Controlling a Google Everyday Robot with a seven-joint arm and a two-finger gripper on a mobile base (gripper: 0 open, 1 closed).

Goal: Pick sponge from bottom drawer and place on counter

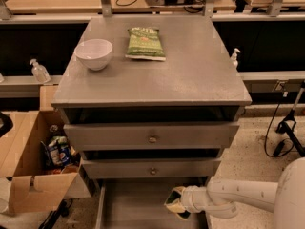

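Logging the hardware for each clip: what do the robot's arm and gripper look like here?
The arm is smooth, glossy off-white, made of rounded tubular segments with a ringed collar at the wrist. It widens into a bulbous white housing at the right edge. No loose cables or markings show on it. The gripper is a small end piece just past the wrist, over the bottom drawer; its own colour cannot be told.
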